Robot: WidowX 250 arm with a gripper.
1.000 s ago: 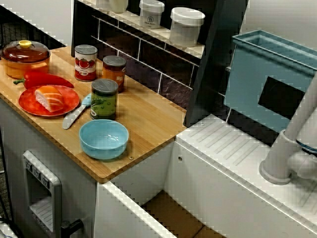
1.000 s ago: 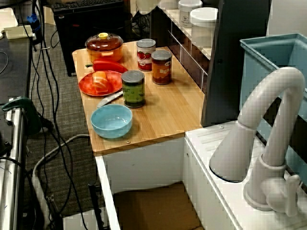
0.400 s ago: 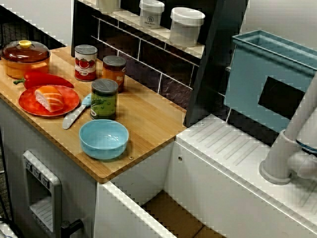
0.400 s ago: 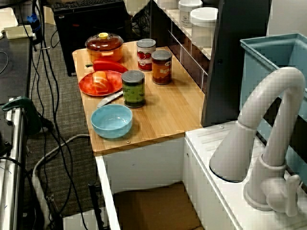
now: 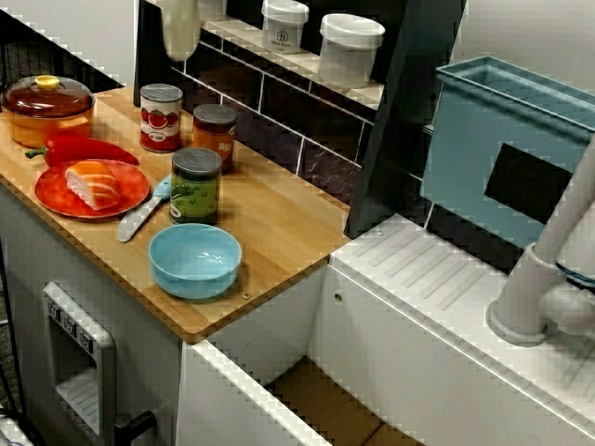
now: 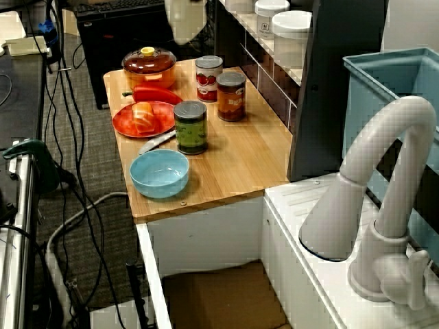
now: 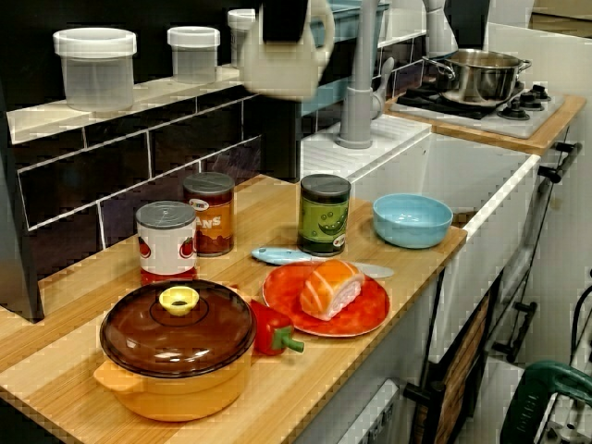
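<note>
Side view from the counter's end shows the gripper (image 7: pixel 282 79) holding a pale cream, smeared mug or jug hanging high over the back of the light wooden counter (image 5: pixel 279 223). It is clear of everything, and its upper part is cut off by the frame. In the view from above (image 5: pixel 180 42) and the view over the tap (image 6: pixel 185 31) it is the same blurred pale blob at the top edge. No view shows separate fingers, so I cannot tell whether they stand apart or together. The mug or jug appears to be held in it. Nearest beneath it is the upright tomato tin with a silver ribbed lid and a white label printed with red tomatoes (image 5: pixel 161 117). The tin stands on the counter close to the dark tiled wall. To one side, just beside it, is the tin with the orange label (image 5: pixel 215 136), and to the other the orange pot with a brown glass lid and yellow knob (image 5: pixel 46 107). In front of it lie the long red pepper (image 5: pixel 84 149) and the red round plate (image 5: pixel 51 190) carrying a piece of salmon. In the side view the pot hides most of the pepper, and the plate and the green-labelled tin (image 7: pixel 324 215) cover parts of the knife with the light blue handle (image 7: pixel 277 255).
</note>
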